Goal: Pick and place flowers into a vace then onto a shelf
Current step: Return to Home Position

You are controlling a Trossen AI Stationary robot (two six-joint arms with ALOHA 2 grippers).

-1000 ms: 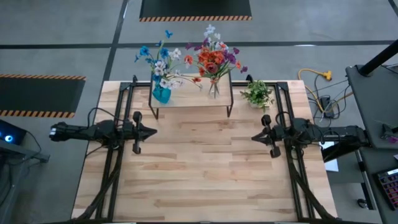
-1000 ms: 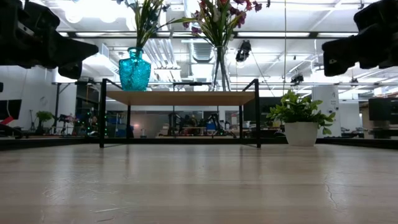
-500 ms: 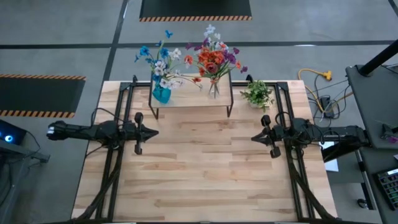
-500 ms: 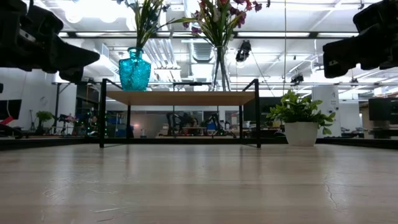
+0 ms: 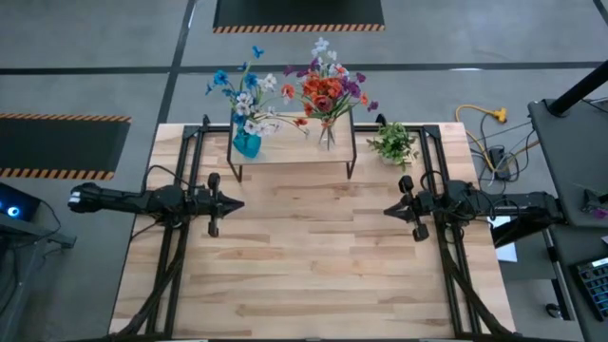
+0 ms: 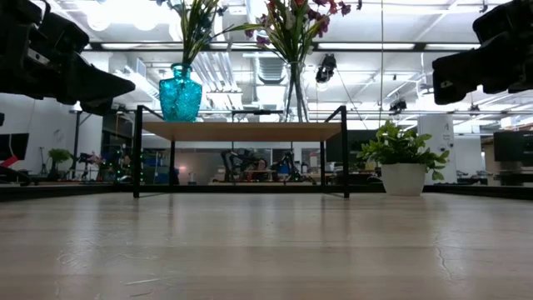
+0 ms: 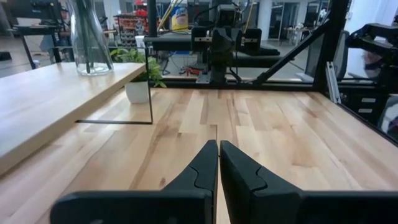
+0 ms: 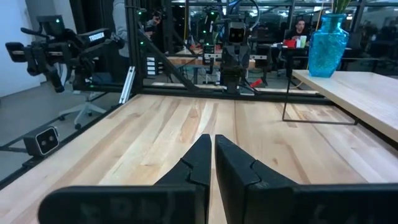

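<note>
Two bunches of flowers stand in vases on the shelf (image 5: 290, 155) at the table's far edge. The blue and white bunch (image 5: 242, 90) is in a teal vase (image 5: 247, 142), and the orange-red and purple bunch (image 5: 326, 87) is in a clear glass vase (image 5: 327, 135). Both vases rest by their bases on the shelf's wooden top (image 6: 241, 131). My left gripper (image 5: 237, 202) hovers shut above the table's left side, pointing right. My right gripper (image 5: 387, 209) hovers shut on the right side, pointing left. Neither holds anything.
A bushy potted plant (image 5: 393, 142) in a white pot (image 6: 403, 178) stands right of the shelf, near the far right corner. Bare wood planks lie between the two grippers and toward the near edge. Black frame rails run along both table sides. People sit in the room beyond.
My left gripper has sunk a little lower while staying shut; everything else keeps still.
</note>
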